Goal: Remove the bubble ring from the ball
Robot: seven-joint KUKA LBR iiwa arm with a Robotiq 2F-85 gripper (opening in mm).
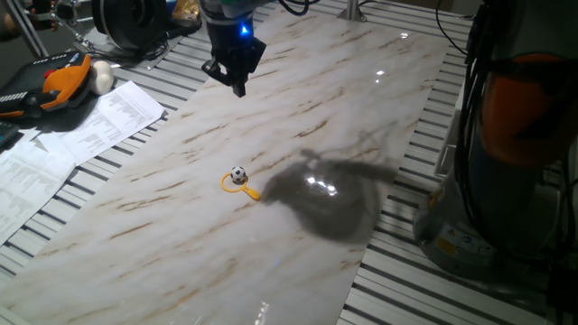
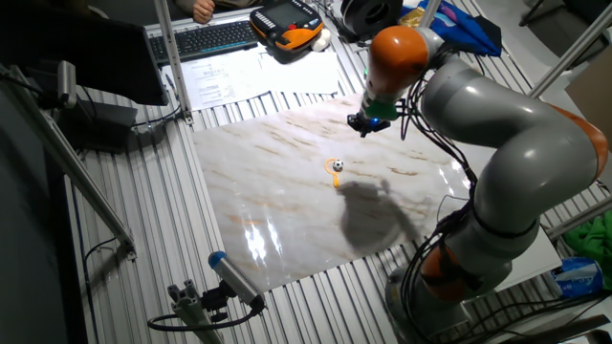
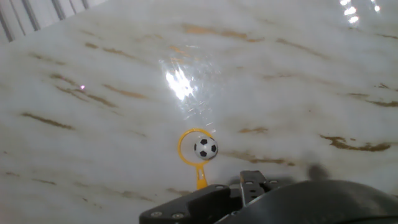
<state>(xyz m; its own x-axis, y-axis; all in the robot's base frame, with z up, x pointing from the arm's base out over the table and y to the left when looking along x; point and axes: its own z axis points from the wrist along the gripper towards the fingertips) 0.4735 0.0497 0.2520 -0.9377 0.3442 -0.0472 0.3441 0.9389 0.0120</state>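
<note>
The ball (image 3: 206, 149), tiny, white with black patches, rests on the marble board inside the loop of the bubble ring (image 3: 181, 150), against the loop's right side. The ring is thin and yellow-orange, lies flat, and its short handle points toward the camera. Ball (image 1: 237, 174) and ring (image 1: 250, 191) sit mid-board in one fixed view, and ball (image 2: 338, 165) and ring (image 2: 334, 173) show in the other. My gripper (image 1: 238, 88) hangs well above the board, behind the ball, fingers together and empty. It also shows in the other fixed view (image 2: 366, 127).
Printed papers (image 1: 81, 135) lie at the board's left. An orange-and-black tool (image 1: 56, 86) and a plain whitish round thing (image 1: 102, 78) sit beyond them. A keyboard (image 2: 206, 38) is at the back. The arm's base (image 1: 506, 181) stands to the right.
</note>
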